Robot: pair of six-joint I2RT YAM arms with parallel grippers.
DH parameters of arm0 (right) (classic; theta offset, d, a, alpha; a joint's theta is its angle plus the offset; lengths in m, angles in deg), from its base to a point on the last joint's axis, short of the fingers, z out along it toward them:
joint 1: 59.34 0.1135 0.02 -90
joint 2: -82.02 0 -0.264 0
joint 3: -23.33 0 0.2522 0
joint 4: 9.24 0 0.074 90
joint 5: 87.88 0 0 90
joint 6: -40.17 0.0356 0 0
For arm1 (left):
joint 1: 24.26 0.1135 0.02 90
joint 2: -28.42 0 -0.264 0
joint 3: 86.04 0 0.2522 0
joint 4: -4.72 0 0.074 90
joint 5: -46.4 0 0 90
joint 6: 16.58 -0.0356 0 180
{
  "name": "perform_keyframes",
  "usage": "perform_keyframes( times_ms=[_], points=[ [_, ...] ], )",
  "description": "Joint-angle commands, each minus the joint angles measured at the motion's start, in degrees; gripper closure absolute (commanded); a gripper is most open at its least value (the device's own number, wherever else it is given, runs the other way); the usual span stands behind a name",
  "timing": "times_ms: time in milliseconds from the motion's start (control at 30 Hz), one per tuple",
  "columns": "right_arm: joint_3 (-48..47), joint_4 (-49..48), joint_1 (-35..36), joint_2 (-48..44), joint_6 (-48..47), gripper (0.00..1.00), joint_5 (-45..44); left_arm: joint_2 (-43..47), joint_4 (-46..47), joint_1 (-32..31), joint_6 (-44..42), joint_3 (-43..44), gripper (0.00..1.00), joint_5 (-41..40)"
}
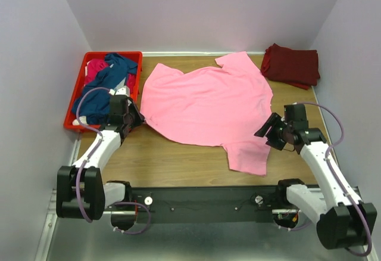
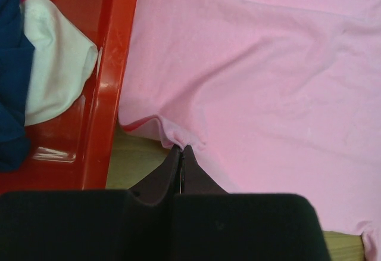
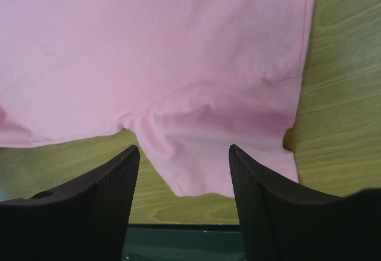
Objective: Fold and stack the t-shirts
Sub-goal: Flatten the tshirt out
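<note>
Nearest us, at the lower left of the overhead view, the left tool (image 1: 137, 119) has its fingers pressed together. Its wrist view shows them pinching a puckered bit of hem on the light pink t-shirt (image 1: 205, 103), just beside the wall of the red crate (image 1: 75, 94). At the lower right, the right tool (image 1: 266, 131) stands spread. In its own view the two fingers sit either side of a pink sleeve, and we see cloth between them but no grip on it.

The light pink t-shirt lies opened out across the middle of the wooden table (image 1: 178, 159). It is mostly flat with soft wrinkles, one sleeve trailing toward the lower right and its neck toward the right of the frame.

Farther back at the upper left, the red crate sits on the table with its long side touching the pink cloth. Inside it a navy blue t-shirt (image 1: 113, 73) is heaped loosely and spills to the near end, a magenta t-shirt (image 1: 95, 69) shows beneath it toward the far left corner, and a white cloth (image 2: 53, 58) lies against the crate's inner wall.

At the upper right, well apart from the crate, a dark maroon t-shirt (image 1: 292, 65) rests folded on the table by the back wall.
</note>
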Motion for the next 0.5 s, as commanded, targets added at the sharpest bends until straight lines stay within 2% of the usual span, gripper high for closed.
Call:
perform_keyframes(
  times_ms=[0,200,333,367,467],
  points=[
    [-1.85,0.69,-0.45,4.89,-3.35,0.32,-2.53,-1.54,-1.05,-0.12,-1.72,1.81,1.00,1.21],
    [-0.89,-11.62,-0.36,16.65,-4.23,0.34,-2.89,0.65,-4.56,-0.21,-2.34,2.51,1.00,-3.70],
    [-0.97,-15.14,-0.45,23.77,-4.85,0.36,-6.66,3.37,-8.42,-0.21,-2.95,2.77,1.00,-5.65],
    [-1.23,-15.32,-0.45,24.84,-4.85,0.36,-9.11,3.91,-9.48,-0.21,-2.96,2.86,1.00,-8.17],
    [-2.28,-15.50,-1.15,28.09,-4.68,0.36,-12.37,6.54,-12.65,-0.21,-1.04,1.81,1.00,-7.94]
  ],
)
